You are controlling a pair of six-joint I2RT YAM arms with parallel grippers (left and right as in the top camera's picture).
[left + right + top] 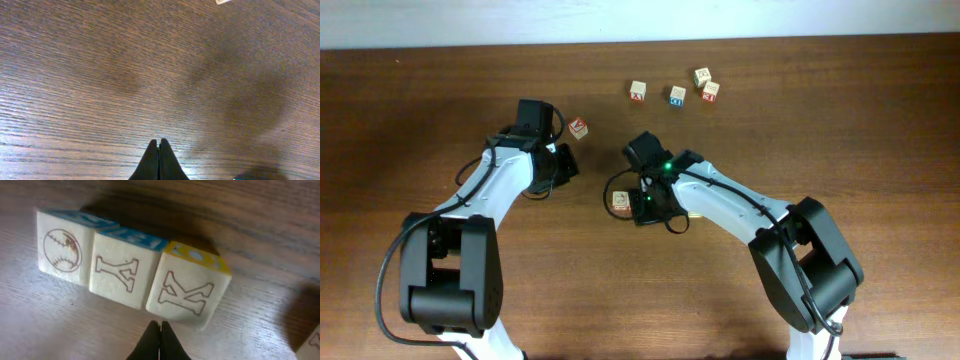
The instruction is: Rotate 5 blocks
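The right gripper (160, 326) is clenched with nothing between its fingers. Directly ahead of its tips lies a row of 3 blocks (125, 282), touching side by side. The K cube (185, 292) is just beside the tips, the Y cube (117, 270) is further left, and the baseball cube (62, 250) is farthest left. The left gripper (159, 145) is likewise clenched and empty over bare table (100, 75). A red-faced cube (579, 128) sits near it, ahead and to its right.
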